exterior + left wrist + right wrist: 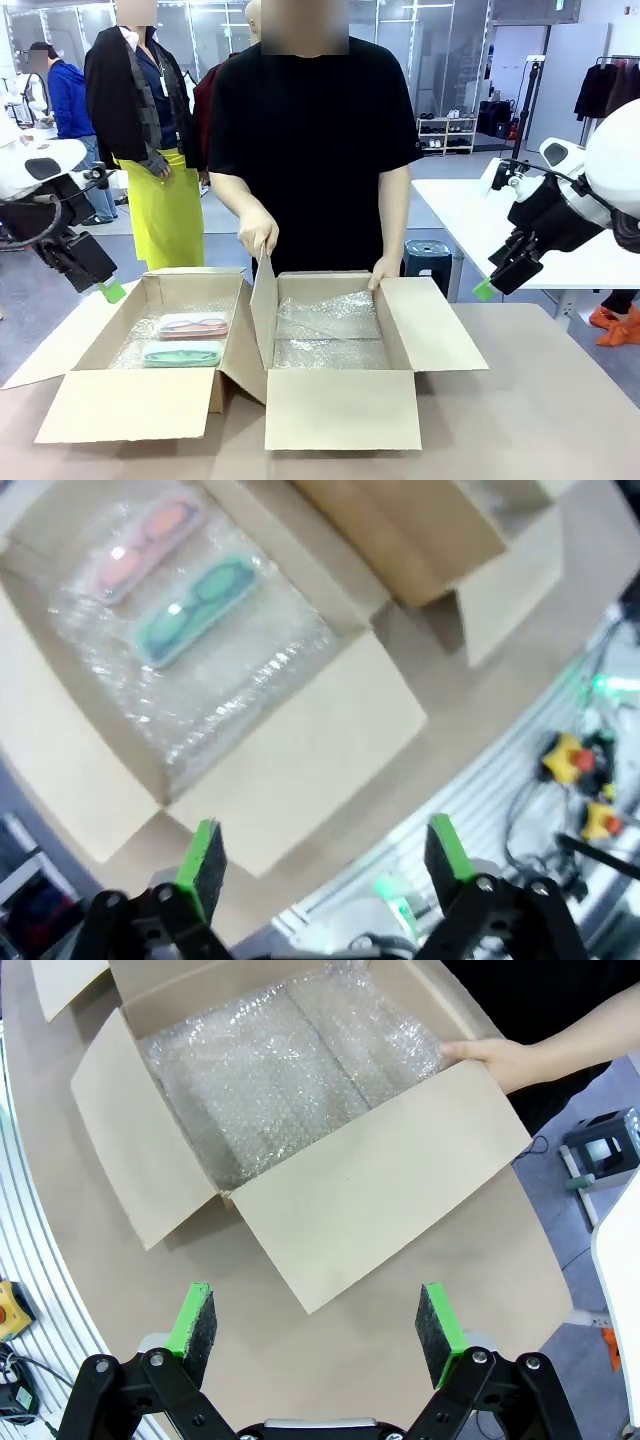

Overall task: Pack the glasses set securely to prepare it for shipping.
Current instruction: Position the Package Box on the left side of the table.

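Both tools, left tool [325,855] and right tool [318,1320], gape released; pink case [192,324] and mint case [182,352] lie flat on bubble wrap [135,343].

- The left wrist view is blurred; the pink case [145,545] and green case [195,610] lack detail.
- Bubble wrap [325,330] hides the right box's floor.
- Right arm [600,190] cut off at right edge.

arms: white shells, black joints | fingers [438,1322]: black, green pads | person [310,140]: black short-sleeved T-shirt
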